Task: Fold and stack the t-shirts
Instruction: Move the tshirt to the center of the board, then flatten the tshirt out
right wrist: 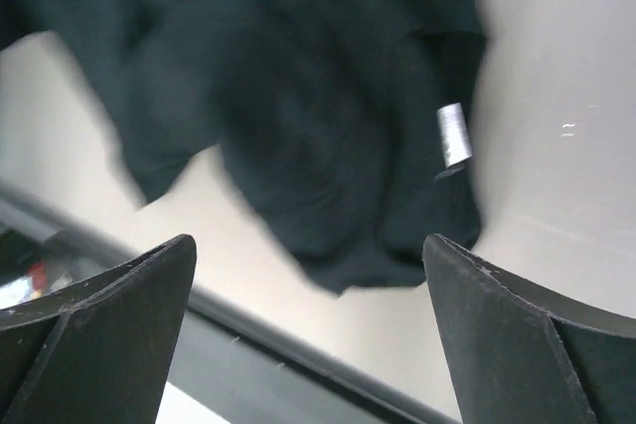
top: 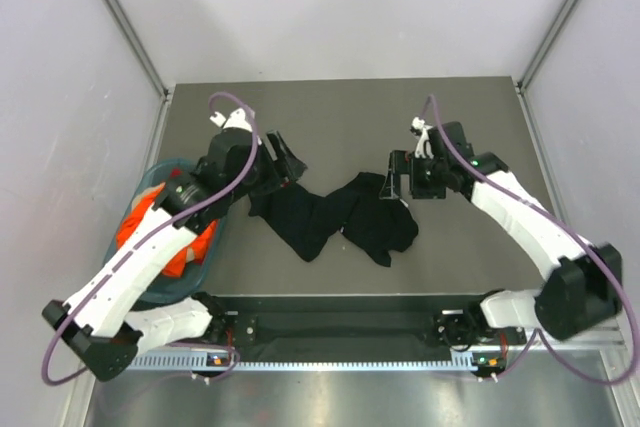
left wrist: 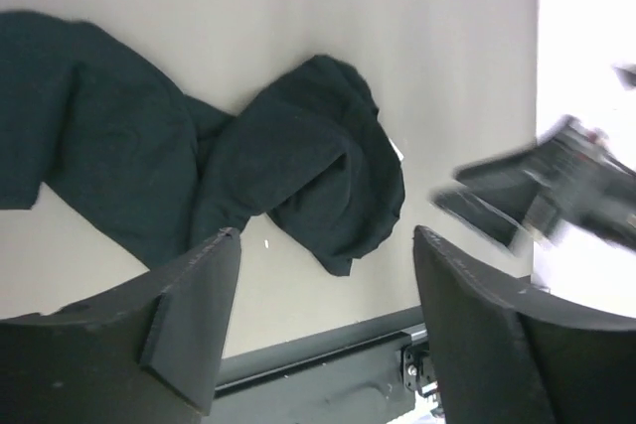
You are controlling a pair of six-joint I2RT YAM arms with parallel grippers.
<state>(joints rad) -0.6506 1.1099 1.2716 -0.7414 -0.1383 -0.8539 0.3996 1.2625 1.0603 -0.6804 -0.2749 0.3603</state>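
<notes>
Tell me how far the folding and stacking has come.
Done: nothing; the black t-shirt lies twisted on the table. In hand: left gripper and right gripper hover by it, jaws open, empty. Left: fold and stack it and the orange t-shirt in the basket.

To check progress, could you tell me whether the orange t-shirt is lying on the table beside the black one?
No, the orange t-shirt sits in the teal basket, apart from the black t-shirt.

Soft, even light fills the top view, shadows faint. The left wrist view blows out white along its right edge; the right wrist view blurs the black t-shirt (right wrist: 328,136).
</notes>
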